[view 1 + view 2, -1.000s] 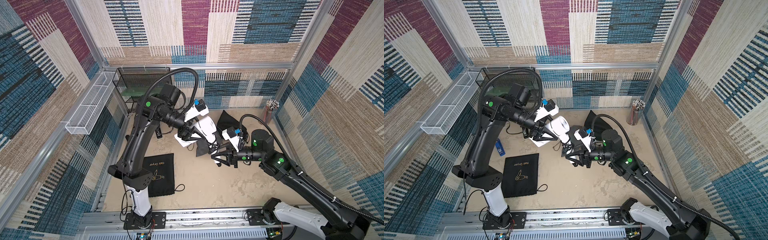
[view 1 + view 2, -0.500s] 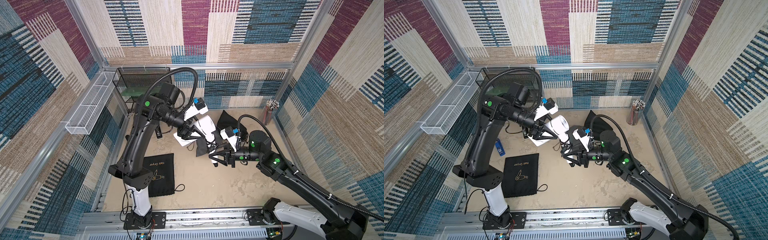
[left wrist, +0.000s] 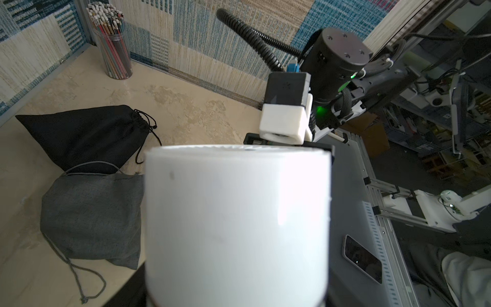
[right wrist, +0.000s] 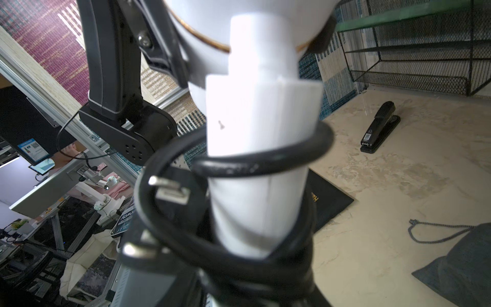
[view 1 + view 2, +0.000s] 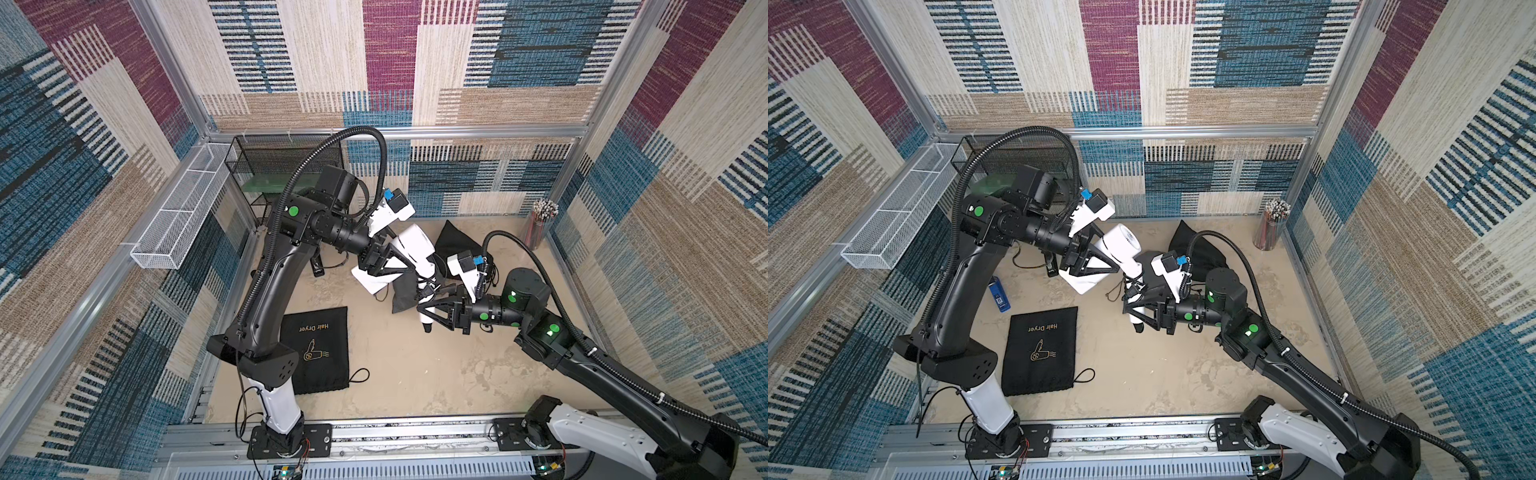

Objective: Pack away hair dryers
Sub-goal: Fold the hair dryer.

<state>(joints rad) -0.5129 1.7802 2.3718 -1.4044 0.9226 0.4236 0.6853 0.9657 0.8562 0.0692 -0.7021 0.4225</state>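
Observation:
A white hair dryer [image 5: 415, 245] [image 5: 1121, 245] hangs above the middle of the table, held at both ends. My left gripper [image 5: 405, 259] [image 5: 1113, 262] is shut on its fat barrel [image 3: 236, 212], which fills the left wrist view and hides the jaws. My right gripper [image 5: 424, 313] [image 5: 1129, 309] is shut on the lower end of the handle [image 4: 255, 159]. The black cord [image 4: 239, 164] and its plug are looped around that handle. A grey drawstring pouch [image 5: 403, 295] [image 3: 90, 218] lies on the table under the dryer.
A flat black pouch [image 5: 318, 353] printed "Hair Dryer" lies front left. A filled black pouch [image 5: 453, 245] sits at the back, a pencil cup [image 5: 540, 224] in the back right corner. Along the left are a black stapler [image 4: 380, 127], a blue gadget [image 5: 998, 295], a black wire rack [image 5: 286, 162] and a white mesh basket [image 5: 178, 212].
My right gripper has crept up a little with the handle. The left arm and the barrel have barely shifted.

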